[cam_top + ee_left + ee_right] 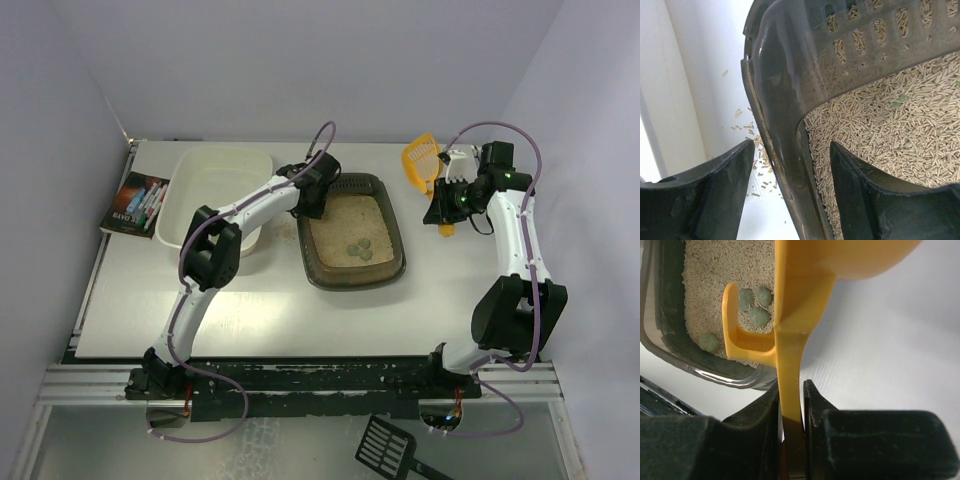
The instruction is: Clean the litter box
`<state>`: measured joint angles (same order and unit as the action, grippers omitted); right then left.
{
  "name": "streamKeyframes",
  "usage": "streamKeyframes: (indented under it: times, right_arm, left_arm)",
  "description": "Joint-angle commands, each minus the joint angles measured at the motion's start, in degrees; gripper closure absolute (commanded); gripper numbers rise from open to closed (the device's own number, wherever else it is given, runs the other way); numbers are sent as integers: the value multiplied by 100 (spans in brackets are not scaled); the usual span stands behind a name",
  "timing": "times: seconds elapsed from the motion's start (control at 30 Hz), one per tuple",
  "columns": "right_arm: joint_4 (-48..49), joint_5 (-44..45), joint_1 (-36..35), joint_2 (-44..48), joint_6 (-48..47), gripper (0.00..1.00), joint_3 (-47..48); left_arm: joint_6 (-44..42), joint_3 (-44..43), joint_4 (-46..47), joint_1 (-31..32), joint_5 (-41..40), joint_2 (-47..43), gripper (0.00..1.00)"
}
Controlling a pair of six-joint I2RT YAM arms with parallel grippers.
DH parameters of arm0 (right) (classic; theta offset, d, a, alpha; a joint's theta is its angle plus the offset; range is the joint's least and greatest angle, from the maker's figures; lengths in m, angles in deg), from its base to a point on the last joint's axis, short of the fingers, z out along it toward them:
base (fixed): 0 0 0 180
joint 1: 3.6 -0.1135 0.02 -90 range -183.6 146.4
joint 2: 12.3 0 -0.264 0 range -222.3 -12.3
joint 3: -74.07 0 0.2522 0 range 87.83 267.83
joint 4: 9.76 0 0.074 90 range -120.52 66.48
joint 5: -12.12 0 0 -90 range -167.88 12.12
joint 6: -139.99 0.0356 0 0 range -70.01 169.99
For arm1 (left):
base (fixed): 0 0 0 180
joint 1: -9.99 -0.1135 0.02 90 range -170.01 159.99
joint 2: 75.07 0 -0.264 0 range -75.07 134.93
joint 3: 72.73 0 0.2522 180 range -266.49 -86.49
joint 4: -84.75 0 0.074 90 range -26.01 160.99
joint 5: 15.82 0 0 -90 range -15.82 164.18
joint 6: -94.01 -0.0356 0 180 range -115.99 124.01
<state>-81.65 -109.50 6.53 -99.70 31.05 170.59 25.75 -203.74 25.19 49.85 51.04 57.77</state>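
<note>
1. Litter box [356, 281] sits on the white table [270, 310], about in the middle. It is dark brown, and you can see a little way through its walls.
2. Inside the litter box is pale litter [900, 135] made of tiny sticks. Small grey-green lumps [358, 250] lie close together at the end of the litter box nearest the arm bases. The right wrist view shows four of them.
3. The left gripper [790, 160] is at the far left corner of the litter box. Its jaws are wide apart, with the left wall of the litter box between them. One finger [715, 185] is outside the wall. The other finger [860, 190] is inside, above the litter. There is a small gap on each side of the wall.
4. The right gripper [790, 405] is just to the right of the litter box. It is pinched tight on the handle of a yellow scoop [421, 160]. The scoop's head, which has slots in it, is off to the right of the litter box's far end.
5. A few spilled bits [752, 135] lie on the table just outside the left wall of the litter box.
6. A white tub [200, 190] stands near the left side of the litter box.
7. A black scoop [385, 450] lies past the near edge of the table, closer to the arm bases than the litter box is.
</note>
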Motion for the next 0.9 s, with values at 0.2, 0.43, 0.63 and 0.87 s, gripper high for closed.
streamKeyframes:
  times: [0.2, 0.43, 0.63, 0.87]
  right_arm:
    - [73, -113, 48, 117, -48, 100, 12]
    - [48, -133, 68, 66, -53, 100, 55]
    - [30, -160, 75, 26, -51, 100, 92]
    - [3, -204, 85, 0, -65, 100, 122]
  left_arm:
    - [474, 151, 111, 45, 264, 230, 36]
    - [876, 165, -31, 63, 475, 182, 67]
    - [1060, 392, 16, 121, 590, -111, 77]
    - [909, -286, -625, 205, 332, 227, 79]
